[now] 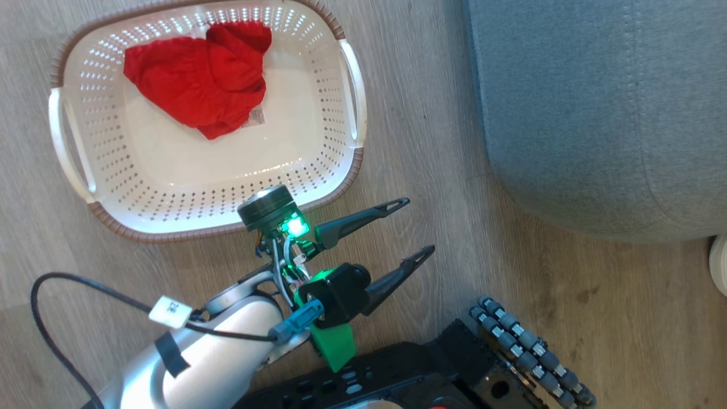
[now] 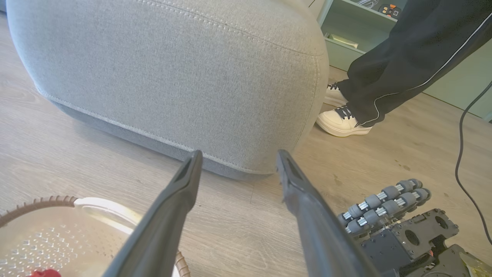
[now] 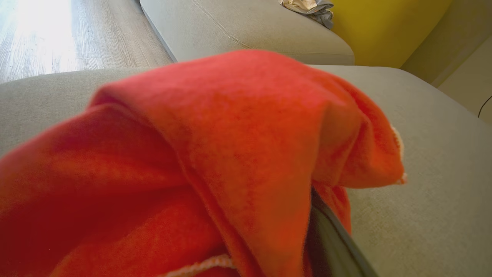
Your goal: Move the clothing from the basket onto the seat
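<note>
Firstly, in the head view a red garment lies crumpled inside the basket, which stands on the wooden floor apart from the seat. The left gripper hovers just beside the basket rim, with its two fingers spread wide and nothing between them. Next, in the left wrist view the same gripper points at the side of the seat, and a person's shoe stands near the seat corner. Finally, in the right wrist view the other red garment is over the seat and drapes across the right gripper. Only one dark finger shows under the cloth, and this hand is almost fully open, but I cannot tell whether it holds the fabric. I judge the risk lies here: if the cloth catches on a finger when the arm pulls away, it may be dragged off the seat.
</note>
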`<state>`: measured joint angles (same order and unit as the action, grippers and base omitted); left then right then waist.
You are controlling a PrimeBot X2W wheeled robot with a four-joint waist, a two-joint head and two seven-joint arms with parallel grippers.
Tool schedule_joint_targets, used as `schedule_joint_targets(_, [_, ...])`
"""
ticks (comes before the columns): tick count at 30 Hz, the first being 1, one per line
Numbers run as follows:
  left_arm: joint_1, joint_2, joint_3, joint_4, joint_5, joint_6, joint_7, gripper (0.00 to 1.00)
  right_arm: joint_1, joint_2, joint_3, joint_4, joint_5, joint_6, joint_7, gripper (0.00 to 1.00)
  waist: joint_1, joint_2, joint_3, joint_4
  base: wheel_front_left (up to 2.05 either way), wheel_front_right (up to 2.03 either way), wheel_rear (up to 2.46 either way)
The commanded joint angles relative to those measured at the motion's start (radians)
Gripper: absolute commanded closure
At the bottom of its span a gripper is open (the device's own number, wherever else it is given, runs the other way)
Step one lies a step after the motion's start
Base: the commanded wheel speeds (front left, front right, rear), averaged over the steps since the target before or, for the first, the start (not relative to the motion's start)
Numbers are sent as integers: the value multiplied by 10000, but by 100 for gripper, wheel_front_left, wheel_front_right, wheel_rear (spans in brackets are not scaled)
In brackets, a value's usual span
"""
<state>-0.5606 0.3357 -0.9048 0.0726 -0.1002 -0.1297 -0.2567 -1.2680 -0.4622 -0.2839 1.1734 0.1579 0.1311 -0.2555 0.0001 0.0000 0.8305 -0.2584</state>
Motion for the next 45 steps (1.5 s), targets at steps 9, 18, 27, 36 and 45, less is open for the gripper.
schedule_joint_targets(9, [134, -643, 366, -56, -361, -9, -51, 0, 424, -536, 792, -66, 153, -4, -60, 0, -1, 0, -1051, 90, 0, 0, 0])
schedule_joint_targets(18, [434, -1239, 799, 85, -499, -9, -51, 0, 1004, -715, 1728, -43, 241, -4, -61, 0, -1, 0, -2312, 121, 0, 0, 0])
schedule_joint_targets(27, [1233, -1972, 1861, 73, -731, -9, -51, 0, 1869, -737, 3076, -836, 860, -4, -62, 0, -1, 0, -4105, 88, 0, 0, 0])
schedule_joint_targets(36, [1989, -2397, 2791, 68, -678, -9, -51, 0, 2806, -1343, 4465, -2252, 2096, -4, -62, 0, -1, 0, -5560, 401, 0, 0, 0])
schedule_joint_targets(45, [2956, -2736, 4491, 162, -406, 327, -51, 0, 4722, -1620, 4759, -5056, 2928, -4, -62, 0, -1, 0, -6848, 976, 0, 0, 0])
